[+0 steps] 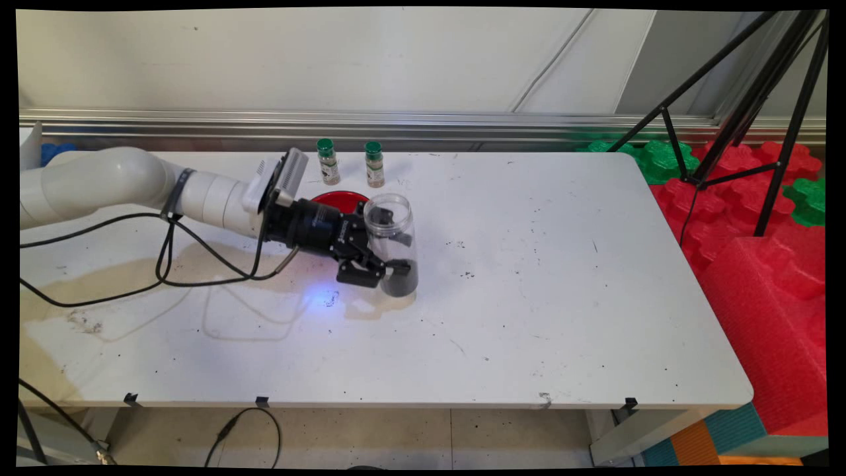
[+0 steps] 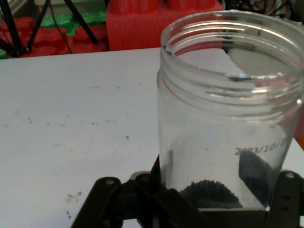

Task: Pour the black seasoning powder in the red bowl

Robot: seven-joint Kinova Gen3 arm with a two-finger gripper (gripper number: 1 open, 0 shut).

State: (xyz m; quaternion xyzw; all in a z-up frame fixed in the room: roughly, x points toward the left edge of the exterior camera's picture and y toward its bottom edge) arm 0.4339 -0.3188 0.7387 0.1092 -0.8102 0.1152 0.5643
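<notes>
The gripper is clamped on the lidless clear jar, holding it upright so the dark contents stay in, toward the table's far edge, beside the red bowl.

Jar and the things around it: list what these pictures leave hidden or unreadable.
- Red bowl: main view, mostly behind the gripper and jar.
- Jar's printed date: hand view, cut off by the right edge.
- Two spice bottles' labels: main view, too small to read.
- Jar's base: hand view, hidden by the gripper's linkage.
</notes>
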